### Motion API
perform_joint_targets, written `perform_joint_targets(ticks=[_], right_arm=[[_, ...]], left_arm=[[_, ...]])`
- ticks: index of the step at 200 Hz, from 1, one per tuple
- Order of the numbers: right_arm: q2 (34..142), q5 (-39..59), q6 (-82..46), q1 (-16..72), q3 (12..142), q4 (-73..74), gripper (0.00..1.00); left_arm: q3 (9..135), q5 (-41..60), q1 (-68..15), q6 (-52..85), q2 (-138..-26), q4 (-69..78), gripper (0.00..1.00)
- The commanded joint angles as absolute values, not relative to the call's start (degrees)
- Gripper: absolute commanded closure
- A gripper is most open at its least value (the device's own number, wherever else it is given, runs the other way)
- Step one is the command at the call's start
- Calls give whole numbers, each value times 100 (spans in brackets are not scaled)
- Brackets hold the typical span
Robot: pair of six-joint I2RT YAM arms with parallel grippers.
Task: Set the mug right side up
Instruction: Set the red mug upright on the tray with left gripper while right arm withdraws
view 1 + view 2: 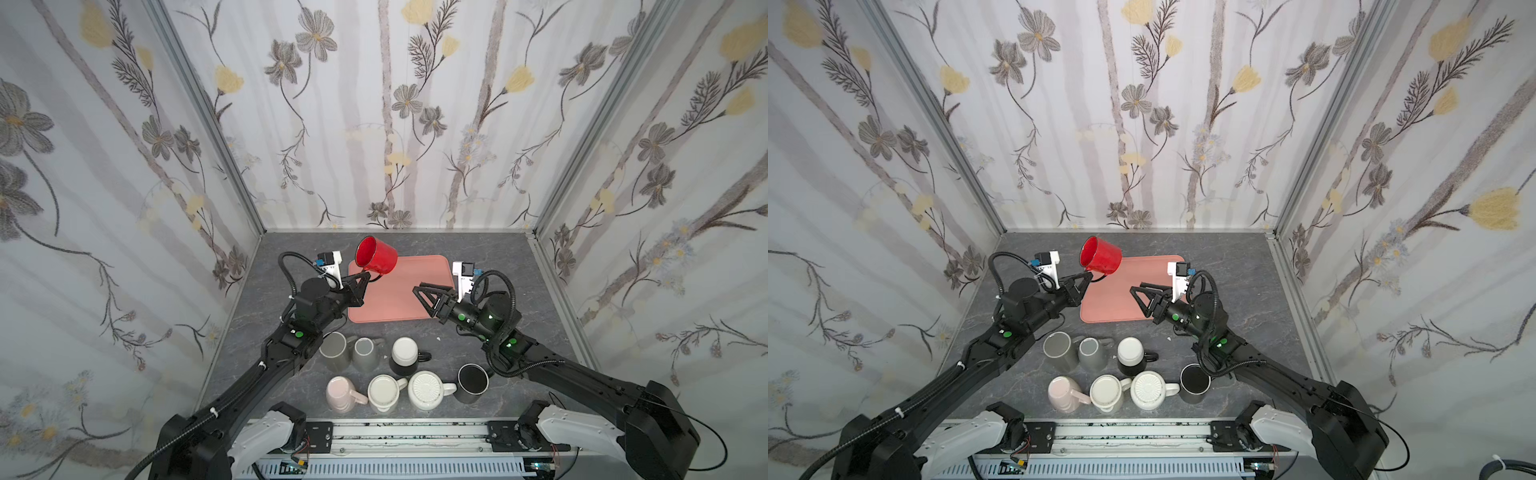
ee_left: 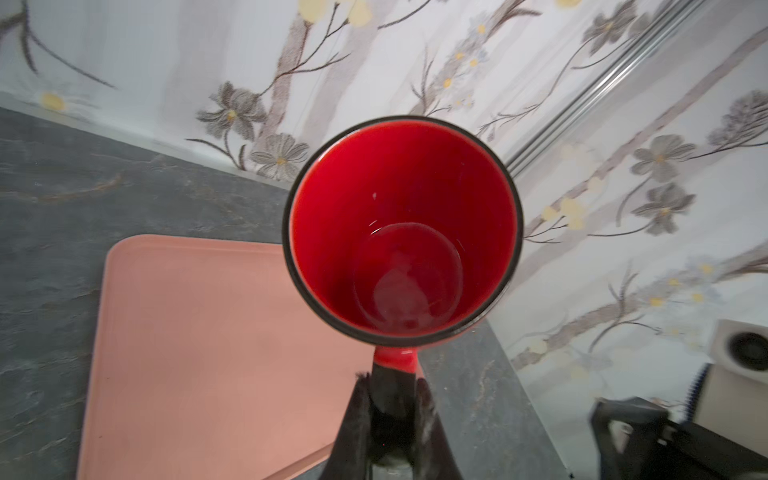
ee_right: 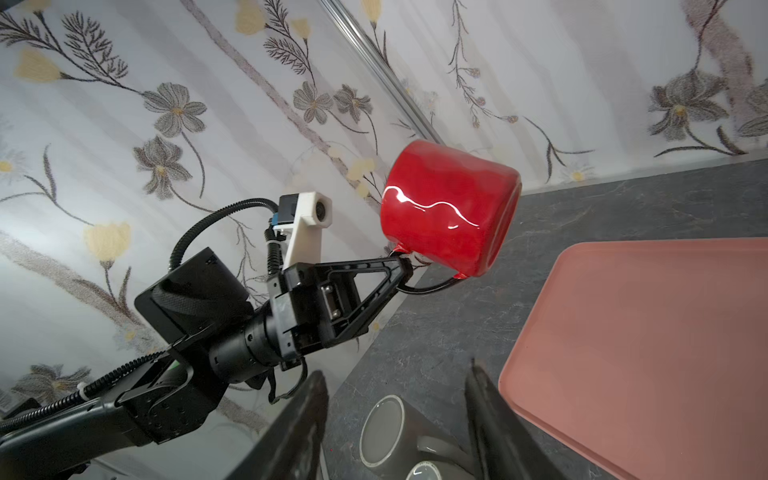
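Grey table, flowered walls: red mug gripped by its handle

Grey stone-pattern table (image 1: 478, 257) carries a pink tray (image 1: 411, 303) at its far middle. The left hand (image 1: 365, 275) is clamped narrow on the handle of the red mug (image 1: 376, 255). The mug is clear of the table, above the tray's far left corner. It lies tilted on its side, and its mouth faces the left arm's wrist camera, which looks into the empty red interior. The right hand (image 1: 419, 287) hangs over the tray's near right part, jaws partly apart, holding nothing, well apart from the mug. The other mugs (image 1: 424, 390) stand in two rows near the table's front edge
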State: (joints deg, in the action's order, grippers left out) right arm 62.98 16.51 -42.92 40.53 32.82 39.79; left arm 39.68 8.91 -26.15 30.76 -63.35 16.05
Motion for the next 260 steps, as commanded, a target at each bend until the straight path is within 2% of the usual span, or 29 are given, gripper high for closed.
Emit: perform_joint_targets(ticks=[1,66,130,175,260], right_arm=[[6005,1512,-4260,3873,3097,3806,47],[5361,1600,-4236,3385,2768,3371,47],[5042,1885,-4256,2914,2602,3182,47],[4913,2005,-4265,2683,2531,3113,47],[4992,2114,-4377,2557,2470,3276,47]], left_arm=[[4223,44,-2621,2470,-6930,1746,100],[5254,-796,-2610,1791,-8892,1636,100],[6128,-1193,-2506,1366,-10160,1323,100],[6398,-1360,-2477,1266,-10629,1178,100],[6345,-1916,-2452,1099,-10801,1175,100]])
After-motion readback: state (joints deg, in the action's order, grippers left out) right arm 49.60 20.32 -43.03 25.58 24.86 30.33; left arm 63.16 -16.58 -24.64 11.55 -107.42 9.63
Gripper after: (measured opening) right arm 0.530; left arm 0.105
